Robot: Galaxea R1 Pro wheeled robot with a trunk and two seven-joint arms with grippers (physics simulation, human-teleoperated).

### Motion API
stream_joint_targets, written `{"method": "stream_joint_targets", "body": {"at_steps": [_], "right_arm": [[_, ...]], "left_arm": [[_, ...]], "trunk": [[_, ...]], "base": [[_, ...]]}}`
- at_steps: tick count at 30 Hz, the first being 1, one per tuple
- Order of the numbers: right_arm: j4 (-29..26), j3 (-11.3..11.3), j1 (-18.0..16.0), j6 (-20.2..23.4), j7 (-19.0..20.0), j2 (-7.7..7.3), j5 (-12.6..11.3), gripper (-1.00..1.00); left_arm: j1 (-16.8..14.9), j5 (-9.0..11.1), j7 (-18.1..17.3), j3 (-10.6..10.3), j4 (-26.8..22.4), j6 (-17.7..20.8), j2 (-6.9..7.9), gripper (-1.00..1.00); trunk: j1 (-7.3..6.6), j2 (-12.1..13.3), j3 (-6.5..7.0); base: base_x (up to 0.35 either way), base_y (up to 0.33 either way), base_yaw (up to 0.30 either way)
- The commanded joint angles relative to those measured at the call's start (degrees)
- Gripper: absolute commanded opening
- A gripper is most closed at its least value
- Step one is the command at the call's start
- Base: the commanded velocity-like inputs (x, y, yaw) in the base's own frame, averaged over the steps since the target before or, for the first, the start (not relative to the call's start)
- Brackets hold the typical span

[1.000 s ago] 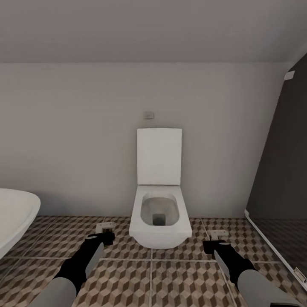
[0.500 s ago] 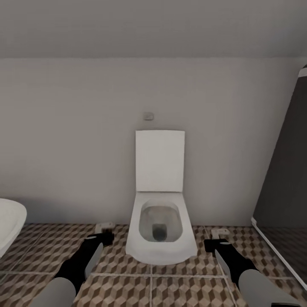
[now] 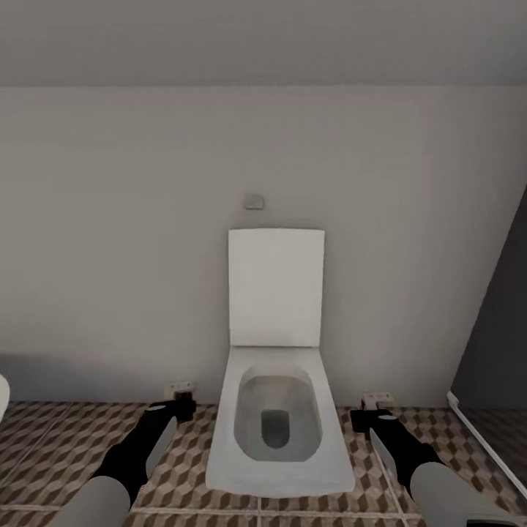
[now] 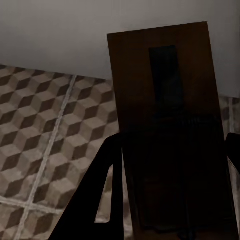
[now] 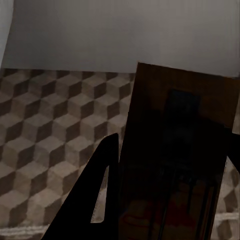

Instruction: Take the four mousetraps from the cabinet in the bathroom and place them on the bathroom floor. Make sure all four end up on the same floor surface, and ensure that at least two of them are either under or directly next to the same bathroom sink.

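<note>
My left gripper (image 3: 180,401) is shut on a mousetrap (image 3: 178,387), a small flat board that sticks out past the fingertips. In the left wrist view the same brown board (image 4: 167,125) with its wire parts sits clamped between the dark fingers (image 4: 102,195). My right gripper (image 3: 369,414) is shut on a second mousetrap (image 3: 378,400), seen close up as a brown board (image 5: 182,150) in the right wrist view. Both grippers hang low over the cube-patterned bathroom floor (image 3: 66,439), one on each side of the toilet.
A white toilet (image 3: 278,432) with its lid up stands straight ahead against the pale wall, a flush button (image 3: 254,200) above it. A dark panel (image 3: 505,344) with a pale bottom rail runs along the right. A sliver of white tub rim (image 3: 2,395) shows at far left.
The whole view has moved toward the toilet, which looms larger and lower; the tub at left has nearly slid out of the picture. Both grippers keep their hold and pose.
</note>
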Motion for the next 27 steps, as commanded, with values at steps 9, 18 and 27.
{"method": "stream_joint_targets", "body": {"at_steps": [9, 18, 27], "right_arm": [[-0.1, -0.1, 0.0, 0.3, 0.2, 0.00, 0.2, -1.00], [-0.1, -0.1, 0.0, 0.4, 0.1, -0.02, 0.2, -1.00], [-0.1, -0.1, 0.0, 0.4, 0.1, -0.13, 0.2, -1.00]], "left_arm": [[0.0, 0.5, 0.6, -0.3, -0.1, 0.2, -0.10, -1.00], [0.0, 0.7, 0.6, -0.2, 0.1, 0.2, -0.13, -1.00], [0.0, 0.7, 0.6, -0.2, -0.1, 0.2, -0.13, -1.00]], "trunk": [[0.01, 0.0, -0.06], [0.01, 0.0, -0.06], [0.01, 0.0, -0.06]], "base": [[0.050, 0.000, 0.000], [0.152, 0.000, 0.000], [0.106, 0.000, 0.000]]}}
